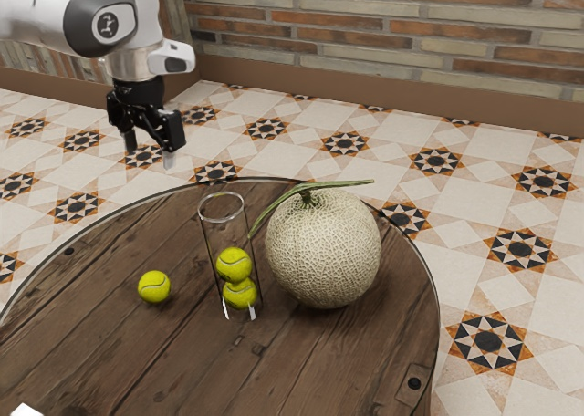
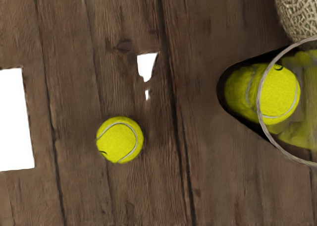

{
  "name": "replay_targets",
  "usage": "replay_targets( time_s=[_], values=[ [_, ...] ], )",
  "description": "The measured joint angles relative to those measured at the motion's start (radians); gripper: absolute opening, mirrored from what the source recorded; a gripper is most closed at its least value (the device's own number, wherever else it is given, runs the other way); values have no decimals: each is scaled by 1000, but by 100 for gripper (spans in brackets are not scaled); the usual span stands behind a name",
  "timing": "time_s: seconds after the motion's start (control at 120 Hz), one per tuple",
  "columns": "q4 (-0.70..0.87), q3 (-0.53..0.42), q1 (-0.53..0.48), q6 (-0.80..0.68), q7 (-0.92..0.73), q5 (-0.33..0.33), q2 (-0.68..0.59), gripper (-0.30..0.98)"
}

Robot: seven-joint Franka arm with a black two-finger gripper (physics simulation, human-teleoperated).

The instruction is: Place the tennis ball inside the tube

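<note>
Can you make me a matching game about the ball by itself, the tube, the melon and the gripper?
1. Loose tennis ball
2. Clear tube
3. Melon
4. Gripper

A. Has two balls inside
B. Up in the air, open
C. On the wooden tabletop
D. Net-patterned, with a green stem

Right pairs: 1-C, 2-A, 3-D, 4-B

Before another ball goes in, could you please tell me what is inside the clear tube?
The tube holds two tennis balls, the upper one partly covering the lower, whose top is hidden.
</note>
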State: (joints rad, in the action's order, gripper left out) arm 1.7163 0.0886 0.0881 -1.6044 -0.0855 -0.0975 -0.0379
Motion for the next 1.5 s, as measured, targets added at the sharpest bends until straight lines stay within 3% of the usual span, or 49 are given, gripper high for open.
replay_targets(
  time_s=[0.15, 0.417, 0.642, 0.767, 0.983, 1.133, 1.4, 1.5],
  values=[
    [211, 3, -56, -52, -58, -25, -50, 69],
    [533, 10, -123, -434, -135, -14, -82, 69],
    [582, 8, -239, -712, -178, 103, 129, 69],
    [571, 0, -232, -812, -198, 133, 189, 69],
    [596, -31, -253, -891, -222, 153, 214, 67],
    [615, -96, -311, -904, -236, 156, 212, 54],
    [609, -106, -324, -913, -243, 148, 233, 32],
    [613, -133, -336, -910, -236, 139, 151, 24]
  ],
)
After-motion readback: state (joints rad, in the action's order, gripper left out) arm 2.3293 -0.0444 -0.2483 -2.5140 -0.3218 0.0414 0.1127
